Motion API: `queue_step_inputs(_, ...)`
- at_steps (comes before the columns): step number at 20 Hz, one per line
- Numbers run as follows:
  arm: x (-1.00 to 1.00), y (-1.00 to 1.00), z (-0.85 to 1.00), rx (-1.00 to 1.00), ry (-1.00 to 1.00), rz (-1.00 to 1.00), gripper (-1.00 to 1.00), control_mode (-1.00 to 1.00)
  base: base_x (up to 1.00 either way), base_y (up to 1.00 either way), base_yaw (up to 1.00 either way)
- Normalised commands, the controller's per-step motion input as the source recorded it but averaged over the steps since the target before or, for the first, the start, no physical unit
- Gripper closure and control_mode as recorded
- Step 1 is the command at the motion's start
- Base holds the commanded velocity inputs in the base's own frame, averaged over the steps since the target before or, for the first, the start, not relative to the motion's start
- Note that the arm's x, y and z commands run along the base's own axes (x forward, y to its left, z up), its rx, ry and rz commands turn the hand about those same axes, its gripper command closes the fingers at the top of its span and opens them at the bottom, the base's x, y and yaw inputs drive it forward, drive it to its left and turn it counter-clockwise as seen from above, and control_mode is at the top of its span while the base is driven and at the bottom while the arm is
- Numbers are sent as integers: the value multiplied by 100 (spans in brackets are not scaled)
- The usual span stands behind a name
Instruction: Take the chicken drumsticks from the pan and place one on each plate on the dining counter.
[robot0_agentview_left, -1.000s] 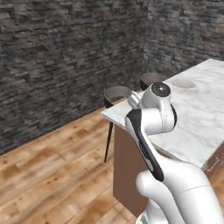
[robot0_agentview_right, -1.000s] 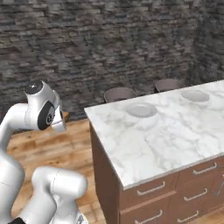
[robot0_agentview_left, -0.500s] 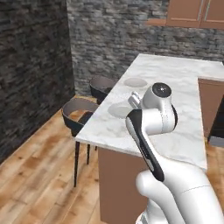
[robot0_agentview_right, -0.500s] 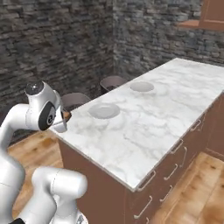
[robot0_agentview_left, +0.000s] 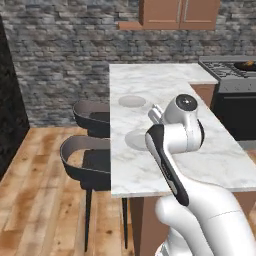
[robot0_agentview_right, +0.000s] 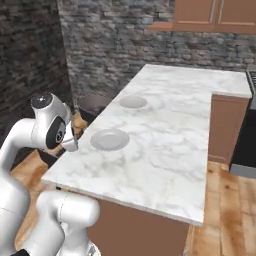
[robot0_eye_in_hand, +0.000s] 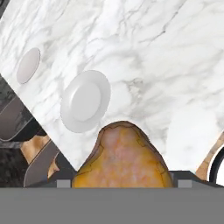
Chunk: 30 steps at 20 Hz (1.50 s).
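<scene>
One golden-brown chicken drumstick (robot0_eye_in_hand: 122, 157) sits low in the middle of the hand view, between the fingertips that hold it. My gripper (robot0_agentview_right: 70, 144) hangs folded close to the arm at the near left corner of the dining counter (robot0_agentview_right: 165, 125), shut on the drumstick. Two off-white plates lie on the marble: the near plate (robot0_agentview_right: 110, 139) (robot0_eye_in_hand: 85, 101) just beyond the gripper and the far plate (robot0_agentview_right: 133, 102) (robot0_eye_in_hand: 28, 65) further along the same edge. In the left base view the near plate (robot0_agentview_left: 135, 139) is partly behind my arm and the far plate (robot0_agentview_left: 132, 101) lies beyond it. A dark pan (robot0_agentview_left: 246, 65) with something orange-brown in it rests on the stove, far right.
Two dark round stools (robot0_agentview_left: 87, 160) (robot0_agentview_left: 92, 112) stand along the counter's left side over a wooden floor. A black stove (robot0_agentview_left: 235, 95) adjoins the counter's far right end. Wooden wall cabinets (robot0_agentview_left: 177, 12) hang on the stone wall behind.
Both base views have swung round with the base: the counter now runs straight ahead and the stove has come into view. The arm keeps the same folded pose.
</scene>
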Motion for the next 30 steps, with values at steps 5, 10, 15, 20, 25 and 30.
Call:
queue_step_inputs(5, 0, 0, 0, 0, 0, 0, 100, 100, 61, 90, -59)
queue_step_inputs(10, 25, 12, -4, 0, -5, -19, 100, -100, 33, 31, -32)
queue_step_inputs(15, 91, 26, -14, 0, -4, -28, 100, -100, 0, 0, 0)
queue_step_inputs(20, 100, 18, -18, 4, 11, -6, 100, -100, 0, 0, 0)
queue_step_inputs(25, 87, -15, -19, 21, 28, 1, 100, -100, 0, 0, 0)
queue_step_inputs(30, 45, -3, -59, 16, 20, 1, 100, -100, 0, 0, 0)
